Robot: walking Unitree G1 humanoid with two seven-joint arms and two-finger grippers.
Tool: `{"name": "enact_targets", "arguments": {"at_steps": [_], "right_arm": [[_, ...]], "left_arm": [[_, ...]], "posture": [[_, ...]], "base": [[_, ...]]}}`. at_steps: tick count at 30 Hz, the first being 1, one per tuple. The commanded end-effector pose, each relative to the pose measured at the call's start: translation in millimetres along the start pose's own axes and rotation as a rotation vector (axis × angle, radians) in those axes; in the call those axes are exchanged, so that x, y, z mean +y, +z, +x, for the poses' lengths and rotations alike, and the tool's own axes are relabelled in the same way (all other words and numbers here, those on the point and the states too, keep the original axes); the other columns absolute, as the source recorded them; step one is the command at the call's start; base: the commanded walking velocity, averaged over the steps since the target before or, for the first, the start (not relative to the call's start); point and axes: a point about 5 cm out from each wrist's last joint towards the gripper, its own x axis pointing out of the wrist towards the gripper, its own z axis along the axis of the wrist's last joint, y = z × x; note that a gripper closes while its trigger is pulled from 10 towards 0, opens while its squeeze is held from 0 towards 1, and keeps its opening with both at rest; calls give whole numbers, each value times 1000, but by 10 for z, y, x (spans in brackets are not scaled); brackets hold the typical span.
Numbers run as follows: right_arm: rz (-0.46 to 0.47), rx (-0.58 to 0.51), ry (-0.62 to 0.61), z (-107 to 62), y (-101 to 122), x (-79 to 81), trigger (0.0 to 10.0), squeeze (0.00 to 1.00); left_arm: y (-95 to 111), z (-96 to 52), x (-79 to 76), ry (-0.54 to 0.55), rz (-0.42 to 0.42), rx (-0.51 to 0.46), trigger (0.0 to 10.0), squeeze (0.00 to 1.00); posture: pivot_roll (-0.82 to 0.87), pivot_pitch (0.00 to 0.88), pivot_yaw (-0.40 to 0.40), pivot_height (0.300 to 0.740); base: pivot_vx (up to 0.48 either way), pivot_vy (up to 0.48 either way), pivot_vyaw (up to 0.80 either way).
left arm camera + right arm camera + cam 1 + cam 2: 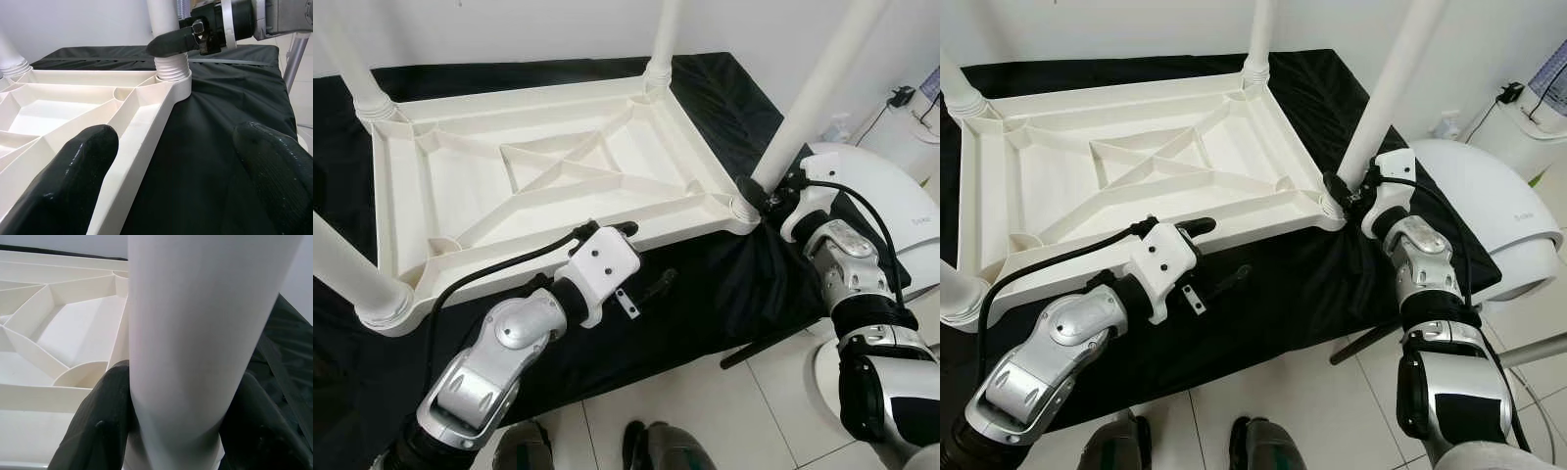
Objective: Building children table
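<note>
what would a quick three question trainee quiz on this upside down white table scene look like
1. True or false: the right gripper is closed around the white cylindrical plastic table leg at the corner of the white ribbed plastic tabletop nearest it.
2. Multiple choice: the left gripper is (A) clamped on a leg, (B) open at the tabletop's near edge, holding nothing, (C) resting on the tiled floor.
3. Fill in: the tabletop lies upside down on a ____ cloth.

Key: 1 true. 2 B: the left wrist view shows its black fingers spread either side of the rim. 3 black.
</note>
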Motion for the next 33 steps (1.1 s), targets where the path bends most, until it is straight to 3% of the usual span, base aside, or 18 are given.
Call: {"name": "enact_targets", "arguments": {"at_steps": [1,22,33], "right_arm": [[70,167,-64,-178,-436,-22,10000,0],[101,136,-232,-245,-614,47,10000,0],[207,38,-229,-291,-699,183,10000,0]], "left_arm": [[20,-12,-50,-43,-2,-3,10000,0],[23,-10,-26,-32,-3,-1,10000,0],[35,-12,-34,-30,-9,-5,10000,0]], "posture": [[22,139,-66,740],[18,149,-66,740],[24,158,-63,740]], "base": [[0,0,0],[0,0,0],[0,0,0]]}}
